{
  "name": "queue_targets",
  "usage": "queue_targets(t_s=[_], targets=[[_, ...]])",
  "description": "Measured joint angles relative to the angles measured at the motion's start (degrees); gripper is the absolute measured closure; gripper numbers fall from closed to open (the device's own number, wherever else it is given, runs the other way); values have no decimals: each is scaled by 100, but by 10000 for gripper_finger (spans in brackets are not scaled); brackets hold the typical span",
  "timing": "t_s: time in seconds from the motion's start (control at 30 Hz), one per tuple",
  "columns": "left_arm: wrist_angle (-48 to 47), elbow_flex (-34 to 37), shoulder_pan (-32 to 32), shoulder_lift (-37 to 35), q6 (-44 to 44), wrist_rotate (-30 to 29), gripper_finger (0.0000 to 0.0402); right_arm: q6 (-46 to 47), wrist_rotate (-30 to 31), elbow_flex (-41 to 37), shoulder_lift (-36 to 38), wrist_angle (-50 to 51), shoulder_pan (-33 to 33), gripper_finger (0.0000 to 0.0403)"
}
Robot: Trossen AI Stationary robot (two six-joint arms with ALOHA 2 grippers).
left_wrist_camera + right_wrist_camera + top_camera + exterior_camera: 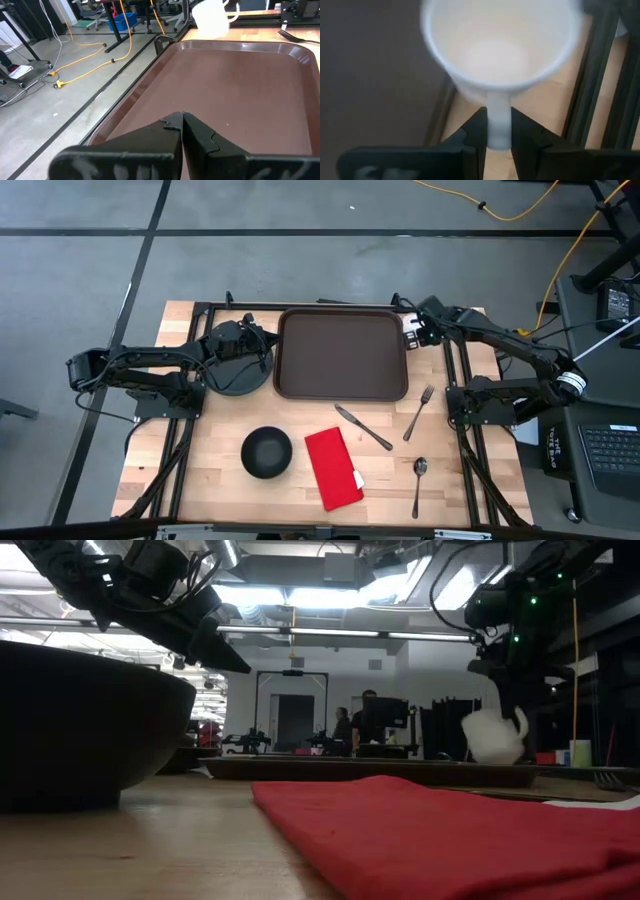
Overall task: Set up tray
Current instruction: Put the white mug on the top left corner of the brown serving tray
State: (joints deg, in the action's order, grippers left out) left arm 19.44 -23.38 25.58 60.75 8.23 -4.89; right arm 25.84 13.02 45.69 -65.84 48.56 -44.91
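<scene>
Right gripper (pixel 497 131): pinches the handle of a white mug (pixel 501 47), one dark finger on each side; in the high view it sits right of centre in the upper half, at the tray's upper right corner.
Left gripper (pixel 181 121): fingers pressed together with nothing between them; it hangs over the tray's near edge in the left wrist view, and in the high view it is left of centre, above the black plate (pixel 238 377).
Tray (pixel 342 352): dark brown, rounded corners, raised rim, flat on the table in the upper middle of the high view; its floor is bare.
Mug position: beside the tray's rim, not over its floor; the low view shows it lifted, at right of frame.
Hidden or unclear: the plate is largely covered by the left arm from above; the mug is almost wholly under the right gripper there; the black bowl (pixel 85 725) is cut off at the left edge of the low view; the mug's handle end is lost between the fingers in the right wrist view.
Counts: one tray, one plate, one bowl (pixel 266 452), one mug, one red napkin (pixel 332 468), one knife (pixel 362 427), one fork (pixel 418 413), one spoon (pixel 419 484).
Cutlery: lower right of the tray, all on bare wood, apart from each other.
Napkin: bottom centre, just right of the bowl.
Background: people stand far off in the low view's middle.
</scene>
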Motion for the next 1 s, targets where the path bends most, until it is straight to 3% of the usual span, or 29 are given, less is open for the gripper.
queue_targets(t_s=[0.13, 0.43, 0.8, 1.0], targets=[[0, 0, 0, -2, 4, 0, 398, -173, -22, 333, 0, 313, 87, 350], [0, 0, 0, -2, -7, 0, 398, -207, -192, 553, 4, 603, 171, 350], [0, 0, 0, -1, -14, 13, 398, -541, -199, 553, 4, 397, 249, 348], [0, 0, 0, -1, -7, 368, 398, -922, -219, 553, 149, 97, 555, 348]])
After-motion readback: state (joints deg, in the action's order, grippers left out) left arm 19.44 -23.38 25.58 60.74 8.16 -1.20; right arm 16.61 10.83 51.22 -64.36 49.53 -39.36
